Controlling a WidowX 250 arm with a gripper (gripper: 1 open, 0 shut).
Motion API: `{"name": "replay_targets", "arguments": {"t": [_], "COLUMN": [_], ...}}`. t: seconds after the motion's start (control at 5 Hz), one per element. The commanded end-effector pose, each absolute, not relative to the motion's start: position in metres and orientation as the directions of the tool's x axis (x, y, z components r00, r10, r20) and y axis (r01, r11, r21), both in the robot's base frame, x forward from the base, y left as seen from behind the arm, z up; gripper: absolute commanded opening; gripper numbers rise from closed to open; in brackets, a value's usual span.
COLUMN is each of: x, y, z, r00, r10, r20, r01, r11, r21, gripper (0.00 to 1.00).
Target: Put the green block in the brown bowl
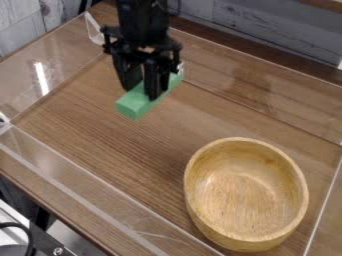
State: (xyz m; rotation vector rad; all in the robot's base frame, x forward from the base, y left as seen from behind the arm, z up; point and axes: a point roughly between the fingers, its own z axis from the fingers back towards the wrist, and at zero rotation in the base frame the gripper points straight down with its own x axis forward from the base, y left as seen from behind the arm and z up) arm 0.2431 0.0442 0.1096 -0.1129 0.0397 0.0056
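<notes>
While clamped on the green block (pixel 135 101), gripper (pixel 144 88) points down over the wooden table (pixel 94 150), block apparently lifted clear of the surface. Up-left of the brown bowl (pixel 247 193), well apart from it; bowl empty.

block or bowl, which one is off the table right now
The green block: it hangs clamped in the gripper, while the brown bowl sits on the table.
</notes>
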Motion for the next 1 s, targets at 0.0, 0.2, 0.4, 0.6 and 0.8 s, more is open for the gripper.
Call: {"name": "replay_targets", "arguments": {"t": [0.0, 0.2, 0.4, 0.6, 0.8], "x": [0.247, 0.250, 0.253, 0.246, 0.240], "y": [0.034, 0.032, 0.032, 0.010, -0.022], "z": [0.113, 0.109, 0.105, 0.108, 0.113], "r00": [0.999, 0.999, 0.998, 0.999, 0.998], "r10": [-0.013, -0.009, -0.007, -0.015, -0.040], "r20": [0.037, 0.047, 0.055, 0.051, 0.052], "r01": [0.016, 0.014, 0.012, 0.021, 0.046], "r11": [0.995, 0.995, 0.995, 0.994, 0.992], "r21": [-0.095, -0.098, -0.101, -0.110, -0.119], "gripper": [0.00, 0.00, 0.00, 0.00, 0.00]}}
